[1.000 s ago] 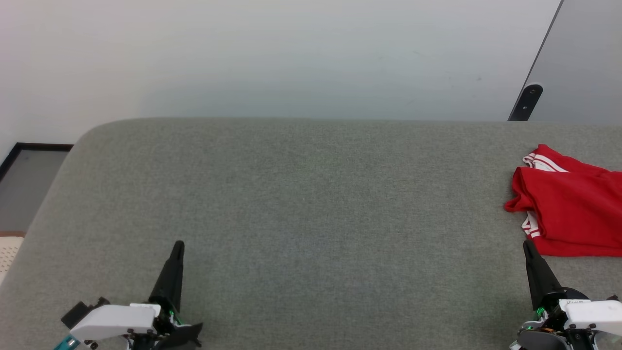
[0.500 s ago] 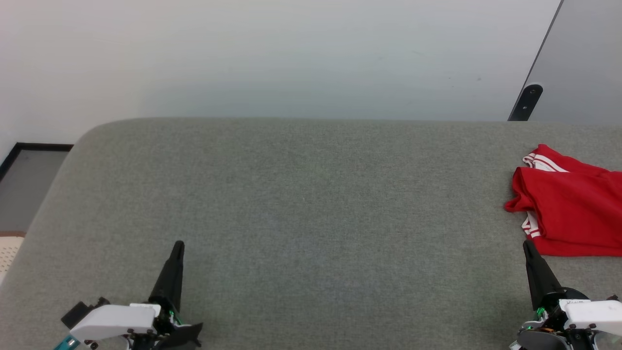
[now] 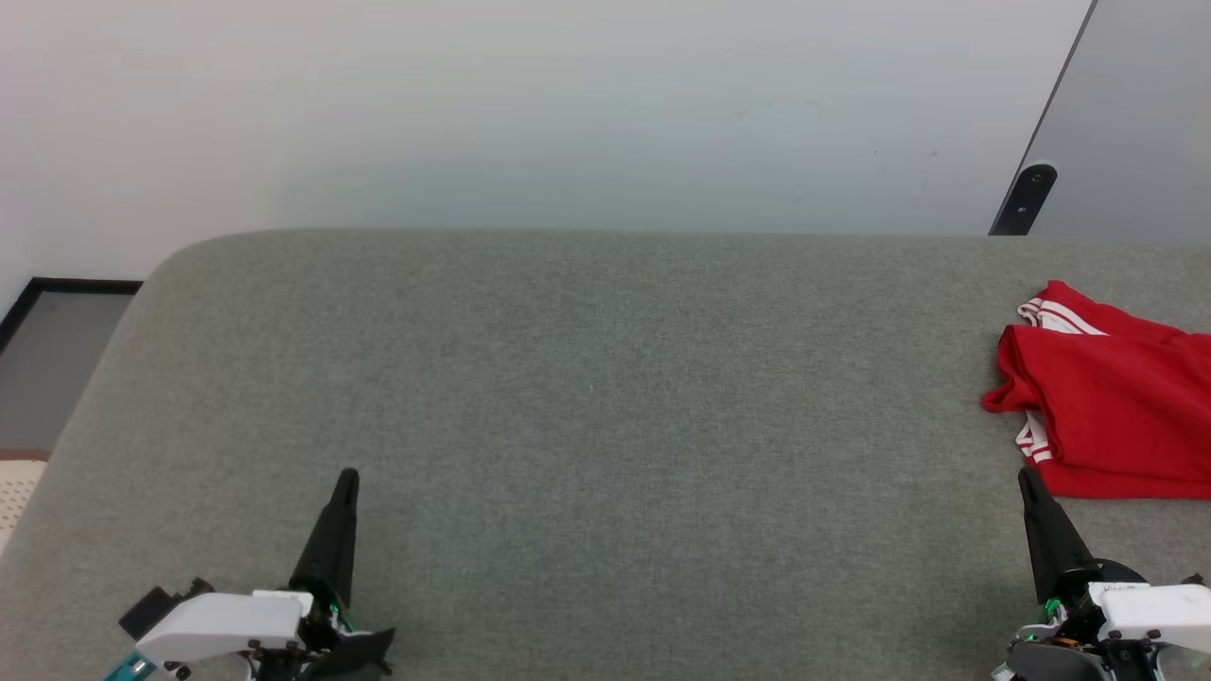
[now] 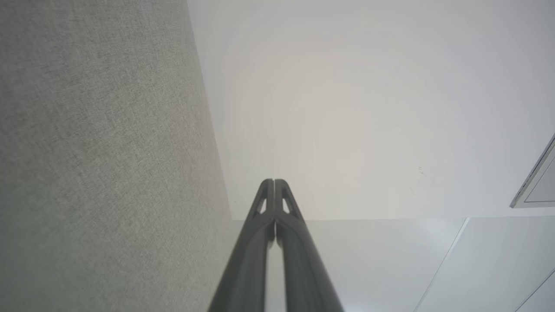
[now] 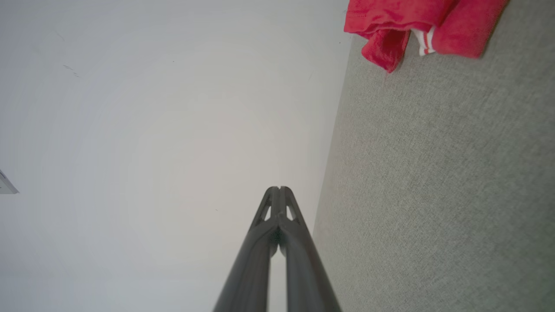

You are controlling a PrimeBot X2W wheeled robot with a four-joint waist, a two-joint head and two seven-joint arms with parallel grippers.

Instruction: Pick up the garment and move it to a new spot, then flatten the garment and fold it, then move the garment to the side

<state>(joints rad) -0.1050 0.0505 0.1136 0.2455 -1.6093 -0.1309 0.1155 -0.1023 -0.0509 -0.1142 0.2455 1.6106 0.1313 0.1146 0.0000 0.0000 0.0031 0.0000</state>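
both grippers are shown with fingers pressed together and nothing held, left gripper (image 3: 347, 480) and right gripper (image 3: 1026, 478) low over a grey woven surface (image 3: 605, 397) backed by a white wall (image 3: 568, 113). the garment (image 3: 1116, 416) is laid bunched at the surface's right side, just beyond the right gripper, its striped trim (image 3: 1033, 445) turned leftward; its long axis is cut off by the frame edge.

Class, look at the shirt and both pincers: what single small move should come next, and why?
Probably open the right pincer and ease it toward the shirt. Both pincers are shut and empty; the shirt lies bunched on the grey surface just beyond the right one, far from the left pincer.
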